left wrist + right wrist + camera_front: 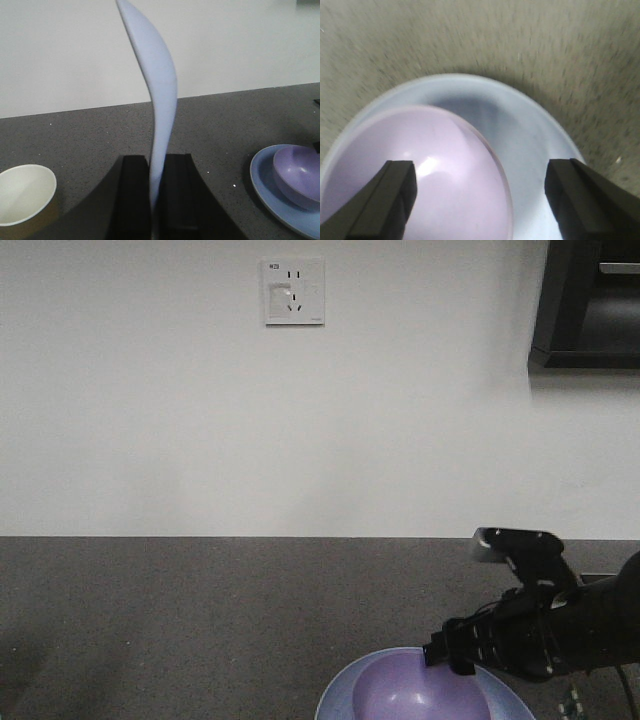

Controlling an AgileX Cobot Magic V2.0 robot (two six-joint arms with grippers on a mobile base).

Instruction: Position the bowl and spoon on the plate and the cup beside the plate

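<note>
Lilac is what fills the view under my right arm: the small round lilac bowl [420, 170], smooth and shallow, sits inside the wider round pale blue plate [530, 145]. It lies off to one side of the plate, so a broad bare crescent of blue shows on the other side. My right fingers [395, 192] are spread wide, holding nothing. One dark pad hangs over the bowl and the other over the bare part of the plate. Whether either pad touches anything, I cannot tell.

From the front view, the plate [338, 692] and bowl [420, 695] lie at the near edge of the dark speckled grey worktop [200, 620], right of its middle, with my right fingers [447, 650] just above the bowl's far rim. The worktop's far edge meets a plain white wall [150, 420] that carries a white socket [293, 291].

My left fingers [135, 195] are pressed together on the small pale blue-white soup spoon [159, 85], pinching its lower end. It stands upright, edge-on and curved, clear of the worktop, and its top runs out of view. Near the lower left is the small handleless cup [22, 192], cream-white inside and brown outside, standing upright on the worktop, well apart from the plate [265, 182] and bowl [297, 175] on the right.
</note>
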